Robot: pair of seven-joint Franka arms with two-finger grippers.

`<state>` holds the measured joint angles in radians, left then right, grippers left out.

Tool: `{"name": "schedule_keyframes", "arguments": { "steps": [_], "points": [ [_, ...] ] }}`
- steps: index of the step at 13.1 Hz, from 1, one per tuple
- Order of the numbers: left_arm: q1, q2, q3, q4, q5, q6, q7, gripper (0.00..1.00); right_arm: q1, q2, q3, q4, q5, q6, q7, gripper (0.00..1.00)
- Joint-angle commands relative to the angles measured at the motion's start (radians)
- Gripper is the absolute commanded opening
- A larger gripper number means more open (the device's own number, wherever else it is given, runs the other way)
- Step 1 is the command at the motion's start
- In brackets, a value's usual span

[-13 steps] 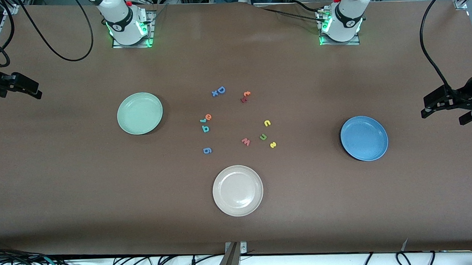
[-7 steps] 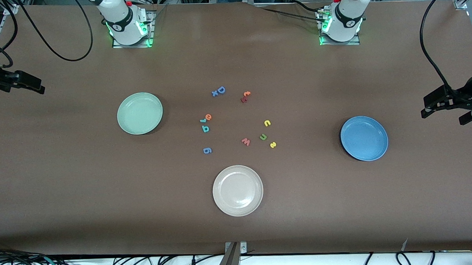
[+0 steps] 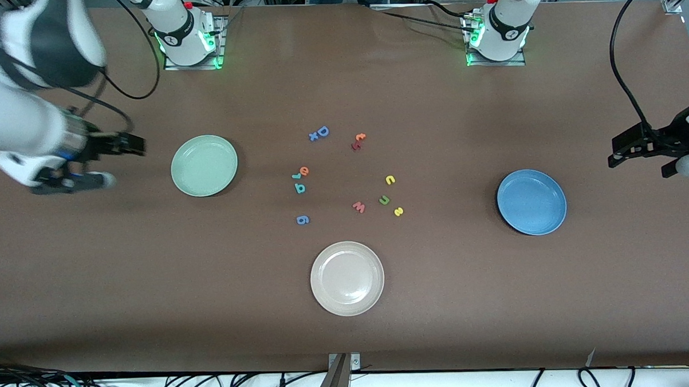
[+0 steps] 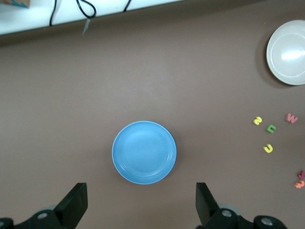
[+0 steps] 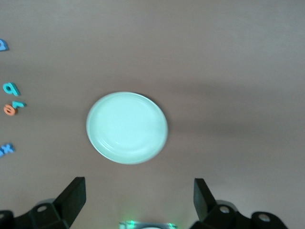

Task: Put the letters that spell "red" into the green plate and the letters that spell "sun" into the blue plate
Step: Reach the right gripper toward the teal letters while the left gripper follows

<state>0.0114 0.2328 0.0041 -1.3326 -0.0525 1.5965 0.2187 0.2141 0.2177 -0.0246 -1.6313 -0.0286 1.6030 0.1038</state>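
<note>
The green plate lies toward the right arm's end of the table, the blue plate toward the left arm's end. Between them lie the teal r, orange e and teal d, and the yellow u, green n and yellow s. My right gripper hangs open and empty beside the green plate. My left gripper hangs open and empty beside the blue plate.
A beige-white plate lies nearer the front camera than the letters. Other letters sit among them: a blue g, a pink w, a blue D and a red-orange pair. Cables hang at both ends of the table.
The right arm has swung in from the table's end, bringing its gripper close beside the green plate. The left gripper has shifted only slightly. No letter or plate has moved.
</note>
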Motion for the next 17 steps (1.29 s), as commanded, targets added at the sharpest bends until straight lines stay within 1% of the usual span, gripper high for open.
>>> {"name": "schedule_keyframes", "arguments": {
  "steps": [1, 2, 4, 6, 7, 9, 11, 12, 13, 14, 15, 16, 17],
  "points": [
    [-0.036, -0.033, 0.002, -0.06, 0.011, -0.006, -0.002, 1.0, 0.092, 0.11, -0.008, 0.008, 0.012, 0.102, 0.103, 1.0],
    [-0.039, -0.023, 0.004, -0.069, 0.011, -0.006, 0.01, 1.0, 0.134, 0.147, -0.008, 0.008, 0.013, 0.157, 0.138, 1.0],
    [-0.044, -0.041, 0.005, -0.111, 0.011, -0.006, 0.011, 1.0, 0.192, 0.205, -0.006, 0.008, 0.016, 0.24, 0.183, 1.0],
    [-0.092, -0.026, 0.005, -0.173, 0.019, -0.001, 0.004, 1.0, 0.26, 0.253, -0.006, 0.007, 0.016, 0.305, 0.242, 1.0],
    [-0.1, -0.027, 0.005, -0.18, 0.007, 0.0, 0.011, 1.0, 0.292, 0.279, -0.006, 0.004, 0.018, 0.349, 0.305, 1.0],
    [-0.16, -0.021, 0.005, -0.178, 0.007, 0.011, -0.001, 1.0, 0.356, 0.337, -0.006, 0.004, 0.016, 0.437, 0.451, 1.0],
    [-0.192, -0.01, 0.005, -0.201, 0.007, 0.063, -0.001, 1.0, 0.43, 0.409, -0.008, 0.002, 0.016, 0.546, 0.587, 0.99],
    [-0.197, -0.003, 0.004, -0.215, 0.002, 0.088, -0.001, 1.0, 0.432, 0.431, -0.008, 0.001, 0.016, 0.583, 0.599, 0.99],
    [-0.202, 0.016, 0.004, -0.218, -0.028, 0.111, -0.001, 1.0, 0.433, 0.448, -0.006, -0.002, 0.016, 0.609, 0.603, 0.94],
    [-0.217, 0.045, 0.004, -0.226, -0.067, 0.14, -0.005, 1.0, 0.432, 0.468, -0.005, -0.002, 0.018, 0.63, 0.6, 0.93],
    [-0.243, 0.083, 0.004, -0.249, -0.076, 0.205, -0.007, 1.0, 0.429, 0.485, 0.011, -0.002, 0.021, 0.641, 0.602, 0.79],
    [-0.279, 0.117, 0.004, -0.295, -0.076, 0.296, -0.012, 1.0, 0.429, 0.492, 0.02, -0.002, 0.035, 0.644, 0.602, 0.72],
    [-0.303, 0.135, 0.004, -0.348, -0.076, 0.394, -0.037, 1.0, 0.429, 0.493, 0.02, -0.002, 0.036, 0.644, 0.6, 0.69]
  ]
}}
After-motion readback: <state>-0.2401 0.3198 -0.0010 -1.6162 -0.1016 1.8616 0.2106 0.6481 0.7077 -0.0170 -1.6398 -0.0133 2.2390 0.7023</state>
